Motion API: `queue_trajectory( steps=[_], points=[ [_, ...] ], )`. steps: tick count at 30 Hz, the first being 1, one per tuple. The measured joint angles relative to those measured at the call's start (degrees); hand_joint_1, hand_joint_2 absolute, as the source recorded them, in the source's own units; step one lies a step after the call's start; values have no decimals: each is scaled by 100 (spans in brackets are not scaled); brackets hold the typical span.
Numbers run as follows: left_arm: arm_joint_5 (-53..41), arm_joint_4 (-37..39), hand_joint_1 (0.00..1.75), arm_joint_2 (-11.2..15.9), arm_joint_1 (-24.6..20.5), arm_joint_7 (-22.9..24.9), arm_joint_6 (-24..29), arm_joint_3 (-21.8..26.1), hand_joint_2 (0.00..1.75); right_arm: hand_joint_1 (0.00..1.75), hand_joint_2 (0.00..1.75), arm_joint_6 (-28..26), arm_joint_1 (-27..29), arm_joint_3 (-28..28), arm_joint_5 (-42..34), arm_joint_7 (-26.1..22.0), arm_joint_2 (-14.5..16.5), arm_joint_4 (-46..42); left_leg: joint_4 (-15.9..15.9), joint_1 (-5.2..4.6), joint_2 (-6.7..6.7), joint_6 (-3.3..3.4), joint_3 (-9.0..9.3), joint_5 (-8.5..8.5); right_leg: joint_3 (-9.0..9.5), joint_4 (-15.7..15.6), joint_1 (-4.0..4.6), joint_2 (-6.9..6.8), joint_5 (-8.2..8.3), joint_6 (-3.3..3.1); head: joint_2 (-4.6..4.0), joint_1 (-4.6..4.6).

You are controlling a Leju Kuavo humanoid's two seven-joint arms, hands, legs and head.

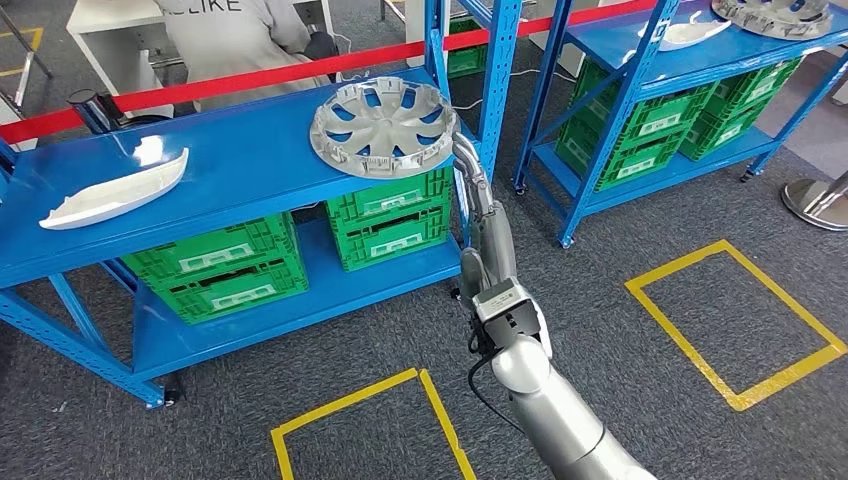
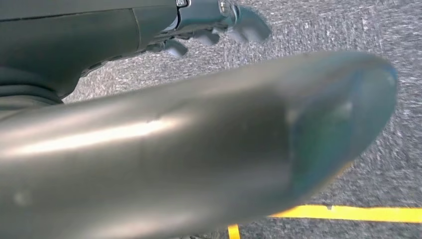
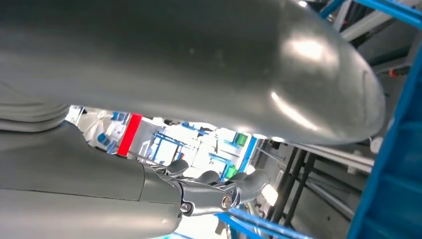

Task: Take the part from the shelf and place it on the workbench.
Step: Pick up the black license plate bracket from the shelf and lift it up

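Hubcap lies flat on the blue shelf, its near rim just beyond the right hand, whose fingers look loosely apart, holding nothing, though contact cannot be told.

In the head view, the hubcap lies on the shelf at upper centre, a curved panel at left, crates beneath.
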Motion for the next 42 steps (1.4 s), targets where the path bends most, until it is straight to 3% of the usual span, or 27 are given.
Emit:
queue_trajectory(
  steps=[2,3,6,7,8,9,11,12,14,17,19,22,23,24,25,27,29,32,34,35,38,39,40,42],
  points=[
    [0,-1,0,0,3,-5,1,1,0,0,0,-10,-5,4,-6,-2,-7,-15,-52,14,-6,83,68,-19,-39,156,-6,-11,-18,44,0,25],
    [0,-3,0,3,0,-14,1,2,0,0,0,-22,-10,7,2,-3,-13,-19,-72,21,-10,121,113,-34,-171,386,-10,-17,-79,59,0,35],
    [-23,-6,0,8,-9,-33,1,1,0,0,0,-120,0,20,140,2,-42,-22,-87,9,-14,190,197,-122,-888,1405,-6,-22,-409,88,0,56],
    [-44,-5,0,6,-7,-25,1,1,0,0,0,-163,8,31,208,3,-52,-22,-86,2,-17,193,230,-158,-1073,1575,-4,-22,-441,88,0,57],
    [-68,-4,0,3,-4,-11,-1,1,0,0,0,-195,10,49,263,3,-60,-22,-84,-2,-20,189,278,-198,-1162,1549,-2,-22,-348,81,1,60],
    [-88,-3,0,1,-4,3,-1,1,0,0,0,-211,10,75,292,2,-66,-22,-82,-4,-23,180,340,-244,-1142,1319,2,-23,-127,64,0,65],
    [-111,-3,0,-2,-8,18,-2,0,0,0,0,-189,6,127,271,1,-72,-22,-77,-9,-26,149,473,-341,-921,590,26,-25,376,12,0,64],
    [-116,-3,0,-3,-13,20,-2,0,0,0,0,-160,-2,150,239,1,-72,-21,-77,-13,-28,121,511,-383,-827,321,45,-26,461,-13,0,57],
    [-101,-3,0,-3,-21,16,0,0,0,0,0,-99,-28,180,183,2,-73,-17,-71,-21,-27,45,539,-431,-742,123,74,-25,448,-64,0,43],
    [-54,-6,0,5,-33,3,7,0,0,0,0,-72,-132,233,144,0,-70,-8,87,-20,-15,-64,556,-461,-605,58,42,-23,495,-164,0,35],
    [-47,-7,0,8,-54,5,10,0,0,0,0,-80,-217,277,138,-1,-66,-3,569,-2,-7,-127,290,-617,-514,40,22,-27,453,-215,1,10],
    [-46,-4,0,5,-47,19,11,0,0,0,0,-112,-252,302,193,1,-65,22,1459,26,-6,-201,-321,-975,-435,40,19,-28,362,-236,1,-5],
    [-44,-4,0,5,-34,22,12,0,0,0,0,-138,-249,305,232,2,-65,33,1575,32,-5,-212,-447,-1012,-402,41,18,-25,330,-234,0,-6],
    [-40,-3,0,5,-20,21,13,0,0,0,0,-167,-244,306,275,2,-65,41,1525,39,-5,-214,-493,-941,-358,41,15,-21,296,-227,0,-8],
    [-36,-3,0,5,-9,16,13,0,0,0,0,-196,-238,307,312,2,-66,46,1312,45,-4,-212,-467,-760,-301,41,11,-18,253,-216,1,-6],
    [-20,-2,0,6,11,2,12,0,0,0,0,-249,-230,310,356,2,-66,50,582,52,5,-194,-285,-206,-167,42,2,-19,146,-176,0,-5],
    [2,1,0,5,18,-10,12,0,0,0,0,-295,-235,323,325,3,-66,55,93,29,23,-127,-137,10,-93,39,3,-21,60,-112,0,-18],
    [38,2,0,1,25,-22,13,1,0,0,0,-353,-264,351,246,6,-66,60,5,12,14,32,-47,4,-48,94,9,-21,25,-1,0,-19],
    [52,0,0,-3,20,-33,13,2,0,0,0,-377,-310,356,238,2,-66,61,-30,30,-1,110,59,-9,-122,328,4,-24,-27,49,0,-7],
    [52,-2,0,-4,11,-38,13,2,0,0,0,-381,-336,358,237,2,-66,65,-46,35,-7,139,100,-27,-268,580,-1,-26,-108,68,-1,-1],
    [50,-3,0,-19,1,-23,13,2,0,0,0,-370,-363,361,240,4,-66,95,-48,20,-18,180,164,-114,-965,1526,1,-26,-445,100,1,15],
    [46,-2,0,-28,7,-9,14,2,0,0,0,-358,-361,361,245,6,-66,107,-48,14,-23,179,201,-154,-1118,1623,5,-26,-436,93,1,20],
    [40,1,0,-37,13,6,15,2,0,0,0,-343,-360,361,256,7,-66,117,-47,9,-27,172,255,-199,-1163,1509,10,-26,-295,76,1,25],
    [24,3,0,-55,17,19,21,2,0,0,0,-315,-363,361,274,7,-66,131,-49,3,-33,152,373,-297,-997,817,31,-30,245,14,1,31]
  ],
)
